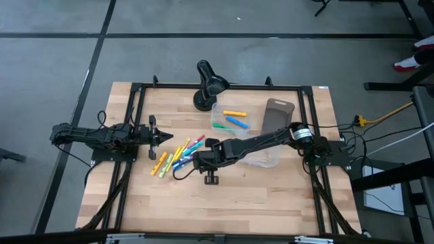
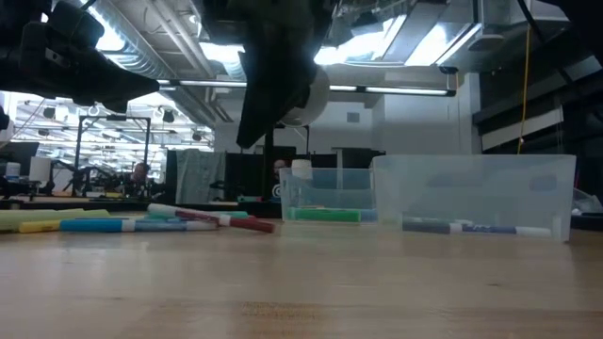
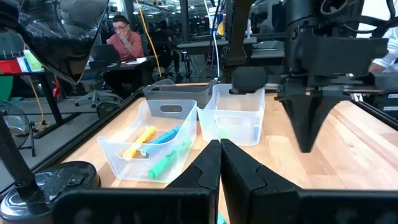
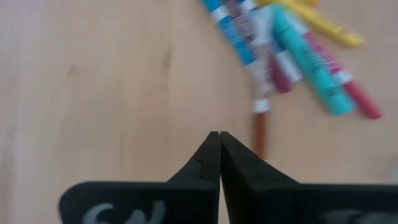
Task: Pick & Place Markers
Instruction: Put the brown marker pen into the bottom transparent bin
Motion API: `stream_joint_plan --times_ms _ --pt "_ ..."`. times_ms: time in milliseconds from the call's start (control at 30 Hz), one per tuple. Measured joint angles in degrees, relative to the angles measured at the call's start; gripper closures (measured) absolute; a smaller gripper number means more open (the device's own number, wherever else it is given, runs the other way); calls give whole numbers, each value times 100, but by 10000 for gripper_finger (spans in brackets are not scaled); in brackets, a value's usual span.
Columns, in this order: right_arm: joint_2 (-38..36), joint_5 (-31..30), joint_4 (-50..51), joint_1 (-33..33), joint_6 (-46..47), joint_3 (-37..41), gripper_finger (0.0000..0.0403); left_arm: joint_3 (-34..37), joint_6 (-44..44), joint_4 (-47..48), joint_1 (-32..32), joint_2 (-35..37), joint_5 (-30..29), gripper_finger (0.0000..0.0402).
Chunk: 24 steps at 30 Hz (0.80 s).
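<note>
Just right of the loose markers (image 1: 178, 156) on the tabletop (image 1: 271, 196), the right gripper (image 1: 197, 161) hovers, jaws pressed together, empty; left gripper (image 1: 169, 136) likewise closed.

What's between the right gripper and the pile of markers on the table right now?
Nothing visible. The right gripper hangs shut over bare wood, with the markers lying loose just ahead of its tips. The left gripper waits, shut, at the pile's far side.

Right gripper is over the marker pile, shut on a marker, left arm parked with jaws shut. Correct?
Not quite. The right gripper is shut but on nothing: the right wrist view shows its tips pressed together above bare wood, the markers lying loose just beyond them. It does sit by the pile, and the left gripper is parked and shut.
</note>
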State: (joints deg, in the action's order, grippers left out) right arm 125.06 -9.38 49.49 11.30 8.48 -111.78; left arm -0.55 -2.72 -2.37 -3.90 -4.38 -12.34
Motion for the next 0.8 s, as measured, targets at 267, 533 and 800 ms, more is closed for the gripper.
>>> stream_joint_plan --times_ms 267,533,800 --pt "23 -773 -549 -191 -152 621 355 0 -1 1 -1 0 0 395" --pt "32 -327 -472 -331 20 952 241 0 -1 1 -1 0 0 396" --pt "32 442 -432 -303 494 952 198 0 0 2 0 0 0 395"
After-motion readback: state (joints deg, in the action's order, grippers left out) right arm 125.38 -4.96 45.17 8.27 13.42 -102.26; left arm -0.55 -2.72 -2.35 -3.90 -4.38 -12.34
